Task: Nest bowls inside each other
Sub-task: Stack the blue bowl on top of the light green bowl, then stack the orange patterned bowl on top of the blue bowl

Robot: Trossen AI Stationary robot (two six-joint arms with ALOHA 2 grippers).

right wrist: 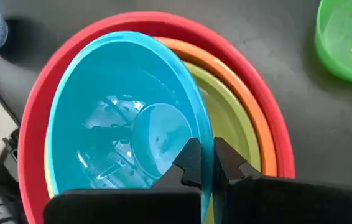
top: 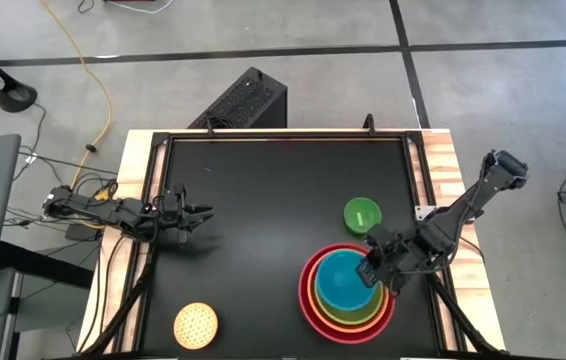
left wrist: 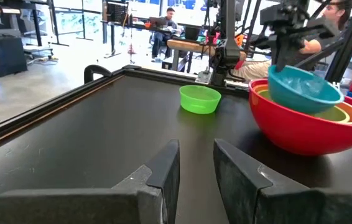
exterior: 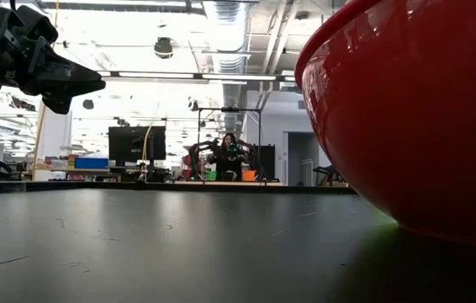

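Note:
A red bowl (top: 313, 300) stands near the table's front right with an orange bowl (right wrist: 269, 143) and a lime green bowl (right wrist: 235, 118) nested in it. A blue bowl (top: 343, 285) sits tilted over this stack, with my right gripper (top: 371, 270) shut on it. Just beyond the stack, a small green bowl (top: 362, 213) rests on its base on the table. A speckled yellow bowl (top: 195, 325) sits at the front left. My left gripper (top: 201, 212) hangs level at the table's left side, open, with nothing between its fingers. My right gripper pinches the blue bowl's rim (right wrist: 208, 146) on the side toward the table's right edge, one finger inside the bowl and one outside. The fingers slant down from the right. The bowl tilts over the lime green bowl; its underside is hidden by the stack's rims.
A raised black frame (top: 263, 138) borders the tabletop, with wooden strips outside it. A black case (top: 248, 100) stands beyond the far edge and cables (top: 73, 195) lie at the left. The bare black surface (top: 273, 220) in the middle is free. People sit in the room behind.

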